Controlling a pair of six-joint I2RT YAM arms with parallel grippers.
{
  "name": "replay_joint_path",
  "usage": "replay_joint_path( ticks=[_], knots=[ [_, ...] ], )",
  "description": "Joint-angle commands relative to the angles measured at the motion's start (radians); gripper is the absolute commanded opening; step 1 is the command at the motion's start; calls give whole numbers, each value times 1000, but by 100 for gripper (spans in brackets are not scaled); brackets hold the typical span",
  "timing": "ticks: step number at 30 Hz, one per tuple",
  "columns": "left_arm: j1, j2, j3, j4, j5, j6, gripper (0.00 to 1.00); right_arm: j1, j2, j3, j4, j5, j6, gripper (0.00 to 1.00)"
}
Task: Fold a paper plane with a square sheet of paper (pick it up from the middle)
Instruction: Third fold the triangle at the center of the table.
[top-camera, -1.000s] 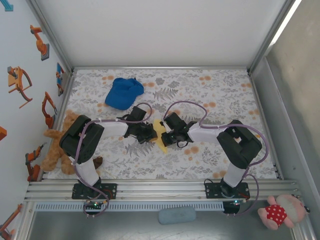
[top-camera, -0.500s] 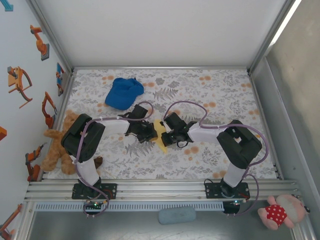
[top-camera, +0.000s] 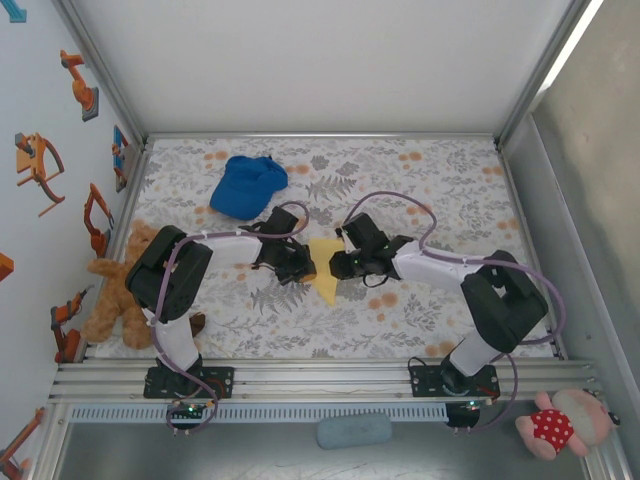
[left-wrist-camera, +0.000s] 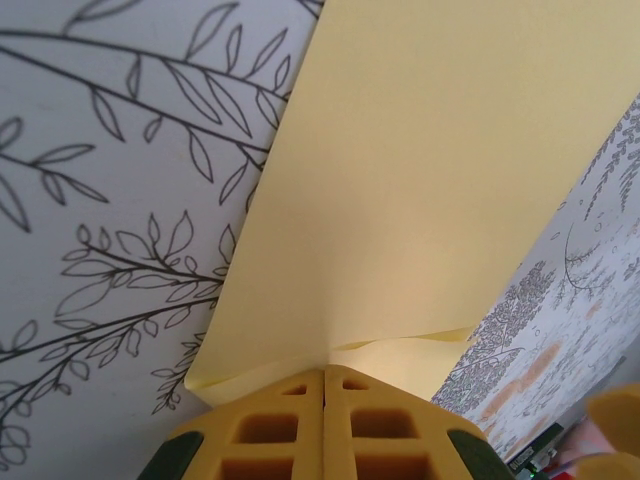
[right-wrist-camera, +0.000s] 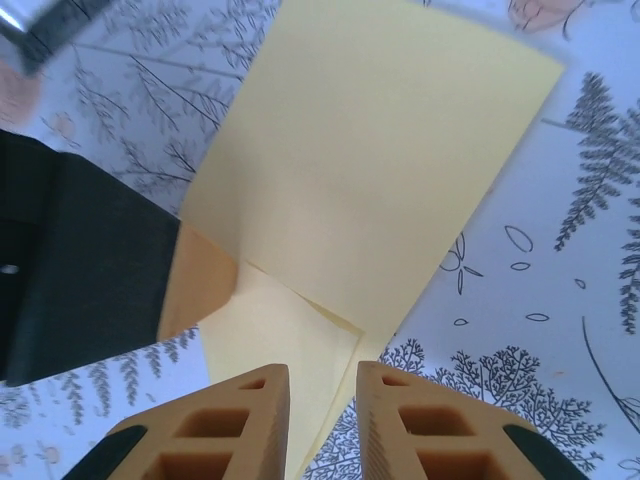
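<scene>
Thin yellow creased paper sheet is lying on the tabletop between the arms. Left end effector is pinching its left edge; right end effector is standing narrowly parted. Anchoring firmly while creasing seems advisable.

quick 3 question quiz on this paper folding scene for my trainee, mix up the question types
1. True or false: the left hand is shut on the yellow paper.
2. Which thing lies farther back on the table than the left hand? A. blue cap B. red mug C. green bowl
3. Fill in: the right hand is ___ (open or shut).

Key: 1 true; 2 A; 3 open
</scene>
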Motion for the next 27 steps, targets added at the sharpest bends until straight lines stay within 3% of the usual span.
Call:
replay_joint_path(
  ticks=[1,14,27],
  knots=[
    [-5,52,-8,-65,-81,-10,4,-3,-40,-14,-15,-67,28,23],
    [-27,78,0,10,-80,-64,4,0,49,-77,214,-316,174,7],
    [-29,79,4,-10,-80,-59,4,13,143,-80,224,-305,163,2]
  ],
)
